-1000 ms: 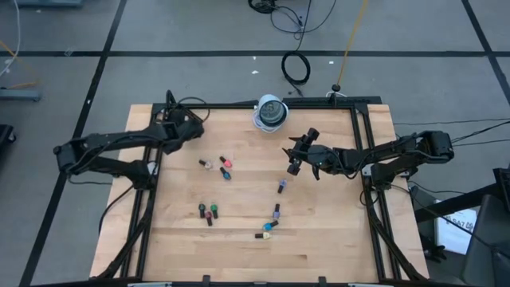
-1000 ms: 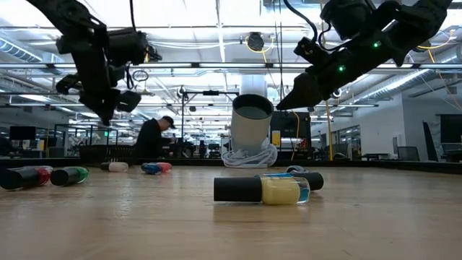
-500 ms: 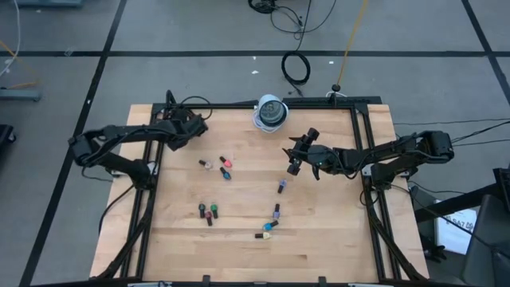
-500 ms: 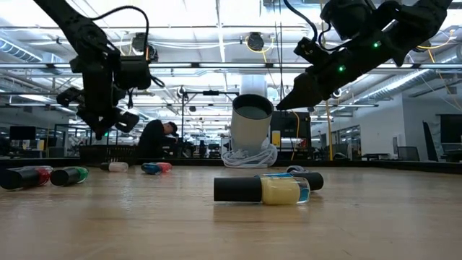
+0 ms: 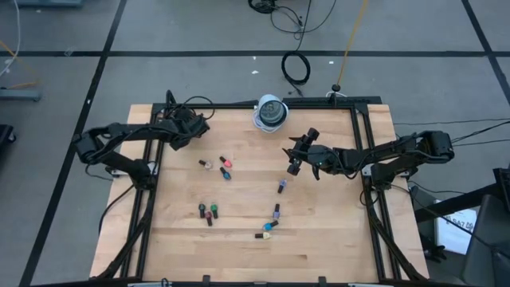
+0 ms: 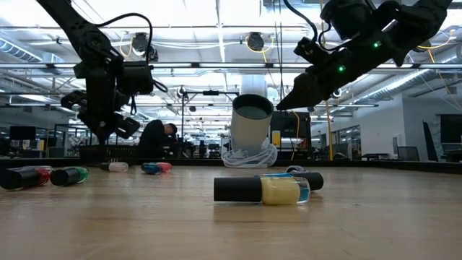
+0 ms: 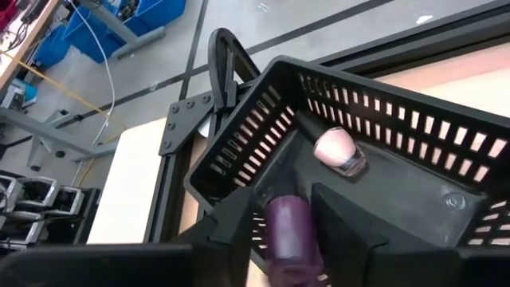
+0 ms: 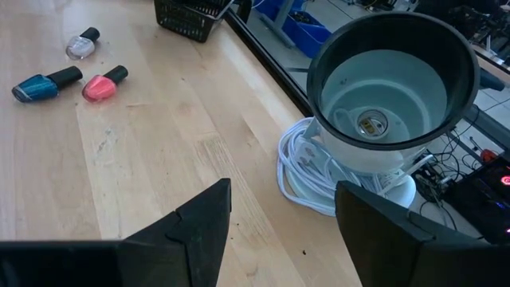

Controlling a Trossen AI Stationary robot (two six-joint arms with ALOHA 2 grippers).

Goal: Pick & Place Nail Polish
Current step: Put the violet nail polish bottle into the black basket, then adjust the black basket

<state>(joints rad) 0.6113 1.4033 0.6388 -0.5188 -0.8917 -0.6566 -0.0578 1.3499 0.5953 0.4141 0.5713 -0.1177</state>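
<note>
A purple bottle of nail polish is being let go by the opening fingers of the left gripper, just above the open black basket at the table's back left corner. One pale pink bottle already lies on the basket floor. The other bottles remain scattered on the wooden table, in small clusters toward the middle and front.

The bottle looks close to the basket's near wall, so I judge that letting go here could bounce it off the rim and onto the table or floor; it could also knock against the pink one below.

The right gripper hangs with its fingers spread wide above the table near the white lamp, holding nothing.

Compared with a second ago, the left arm has pulled in closer and sunk lower over the basket, while the right arm has not moved.
</note>
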